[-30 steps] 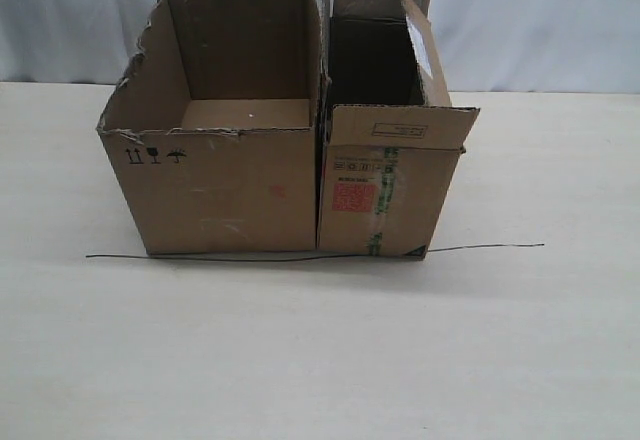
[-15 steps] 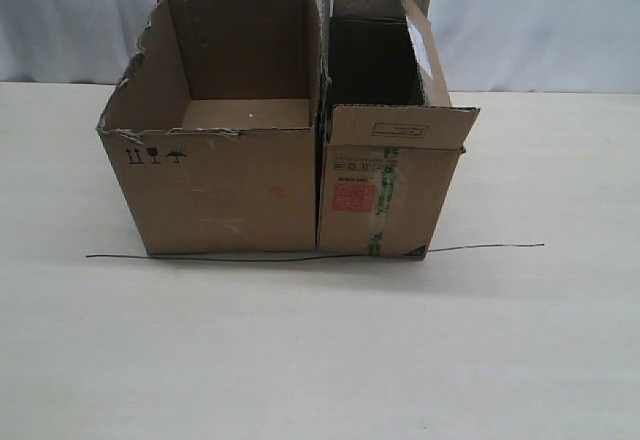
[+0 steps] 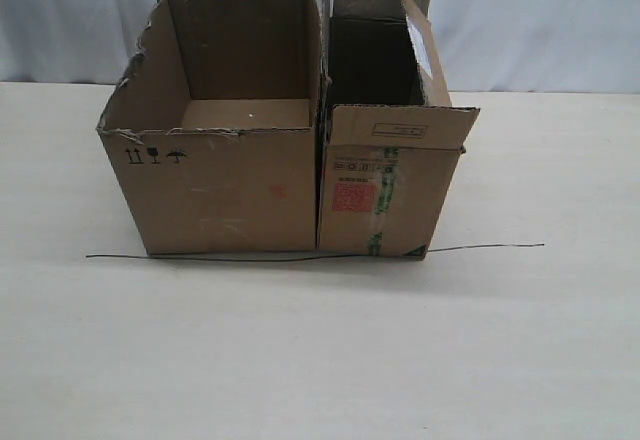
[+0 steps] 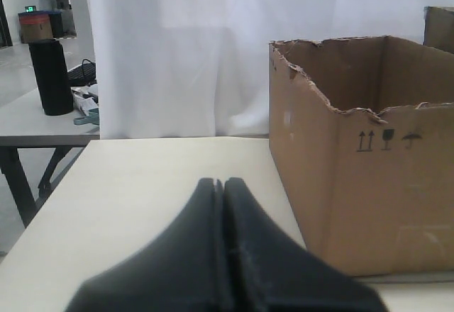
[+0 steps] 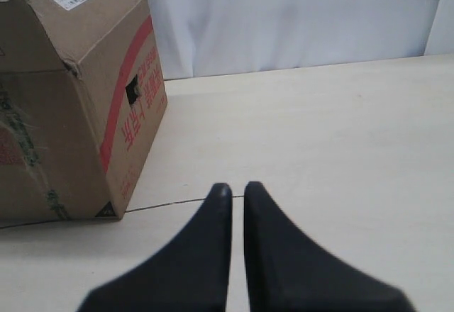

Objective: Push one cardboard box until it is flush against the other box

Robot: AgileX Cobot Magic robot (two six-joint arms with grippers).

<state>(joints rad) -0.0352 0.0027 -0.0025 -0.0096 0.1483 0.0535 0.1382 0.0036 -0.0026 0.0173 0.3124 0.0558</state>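
The narrower carton (image 3: 385, 185) with upright flaps, red square label and green-printed tape stands right of the wider torn-rim carton (image 3: 220, 190), their adjoining sides touching. Neither gripper shows in the exterior view. In the left wrist view my left gripper (image 4: 220, 182) is shut and empty, well above the table, with the wider carton (image 4: 369, 184) and its handling symbols a short way off. In the right wrist view my right gripper (image 5: 237, 186) is shut to a thin slit and holds nothing. It is apart from the narrower carton (image 5: 71, 99), whose red stripe and white sticker show.
A thin black wire (image 3: 300, 257) lies on the pale table (image 3: 320, 360) along the front of both cartons, and this wire (image 5: 177, 202) passes just beyond my right fingertips. A white curtain hangs behind. A side table with a black cylinder (image 4: 50, 78) stands beyond the table's edge.
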